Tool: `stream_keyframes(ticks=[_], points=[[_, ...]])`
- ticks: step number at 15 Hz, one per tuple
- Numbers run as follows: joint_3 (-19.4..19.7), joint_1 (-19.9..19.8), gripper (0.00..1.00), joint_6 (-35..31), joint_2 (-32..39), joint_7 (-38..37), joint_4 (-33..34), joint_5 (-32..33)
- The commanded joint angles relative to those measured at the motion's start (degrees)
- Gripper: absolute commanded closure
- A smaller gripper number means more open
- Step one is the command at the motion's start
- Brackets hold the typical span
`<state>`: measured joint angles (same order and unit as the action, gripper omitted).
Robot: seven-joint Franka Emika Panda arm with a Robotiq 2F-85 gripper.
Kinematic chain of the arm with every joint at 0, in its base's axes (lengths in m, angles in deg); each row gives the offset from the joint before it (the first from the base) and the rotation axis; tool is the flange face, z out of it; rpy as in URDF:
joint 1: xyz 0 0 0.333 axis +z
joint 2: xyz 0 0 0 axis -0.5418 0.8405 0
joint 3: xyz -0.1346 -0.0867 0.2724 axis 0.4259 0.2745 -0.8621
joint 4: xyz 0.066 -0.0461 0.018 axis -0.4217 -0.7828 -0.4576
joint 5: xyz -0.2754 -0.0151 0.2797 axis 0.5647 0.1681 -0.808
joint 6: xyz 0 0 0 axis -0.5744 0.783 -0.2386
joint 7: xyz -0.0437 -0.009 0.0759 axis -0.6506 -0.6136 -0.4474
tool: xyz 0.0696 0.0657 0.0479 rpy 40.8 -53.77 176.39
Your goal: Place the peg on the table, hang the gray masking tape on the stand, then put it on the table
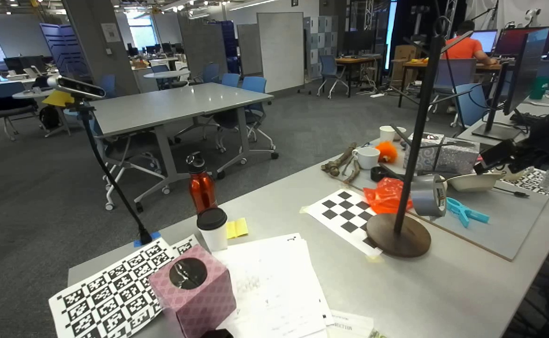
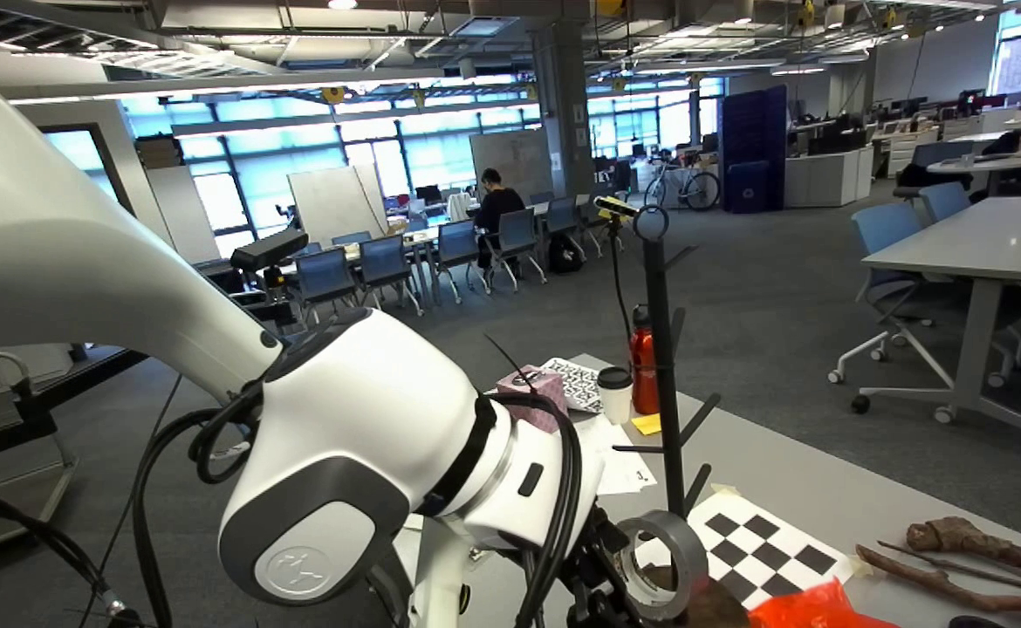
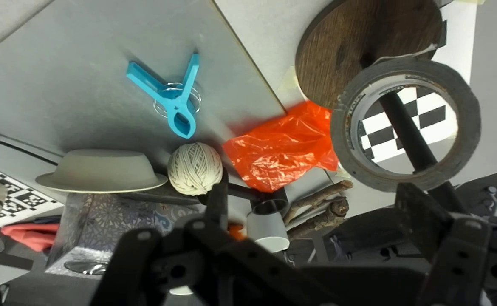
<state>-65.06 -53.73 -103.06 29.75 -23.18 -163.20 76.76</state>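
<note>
Over the tabletop point(image 1: 373, 291), I see the hand point(image 3: 313, 191) spread, gripping nothing; gray masking tape point(image 1: 427, 196), seemingly hung on the stand point(image 1: 418, 126), faces it ring-on, rightward in the wrist view: likely a sideways reach.

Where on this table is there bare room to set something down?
The table is bare between the stand base and the paper sheets, and between those sheets and the checkerboard. It's crowded around the string ball, with the bowl, orange plastic and blue clamp close by.
</note>
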Motion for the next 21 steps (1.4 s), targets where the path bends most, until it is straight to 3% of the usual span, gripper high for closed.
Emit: stream_keyframes(ticks=[1, 12, 21], points=[[-0.1, 1.5, 0.00, 1.4, -5.2, 2.0, -3.2, 0.9], [-7.8, 1.1, 0.00, 1.2, -8.5, 1.5, -3.4, 1.5], [-11.3, 1.4, 0.00, 1.1, -9.2, 1.1, -3.2, 1.1]])
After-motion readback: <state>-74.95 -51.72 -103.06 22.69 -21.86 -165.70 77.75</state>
